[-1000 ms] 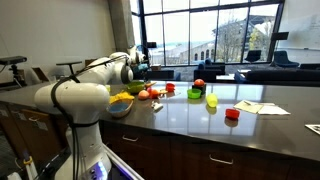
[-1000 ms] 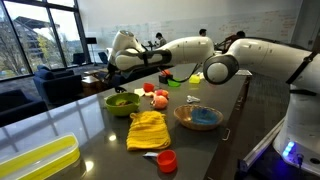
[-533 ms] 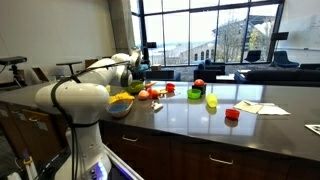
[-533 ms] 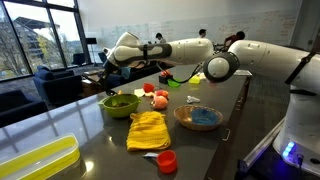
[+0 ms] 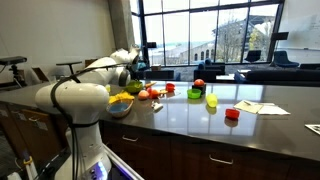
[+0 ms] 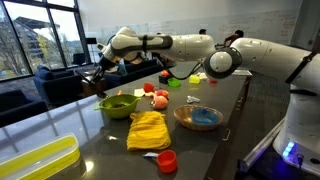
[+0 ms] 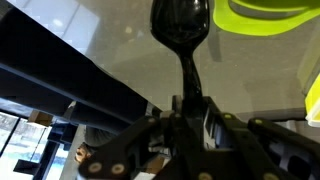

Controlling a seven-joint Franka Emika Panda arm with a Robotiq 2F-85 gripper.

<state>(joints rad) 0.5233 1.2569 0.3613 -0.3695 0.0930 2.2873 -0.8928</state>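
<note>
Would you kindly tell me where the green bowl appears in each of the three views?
In an exterior view: green bowl, left of centre on the counter.
In an exterior view: only a green sliver below the gripper, mostly hidden.
Wrist view: top right corner, cut off.
Shared landmark: the gripper holding the black spoon, close by the bowl.

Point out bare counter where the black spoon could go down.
Bare, for the spoon: the counter between the yellow tray and the yellow cloth, and the near strip in front of the red cup. Crowded: around the green bowl and the fruit.
</note>
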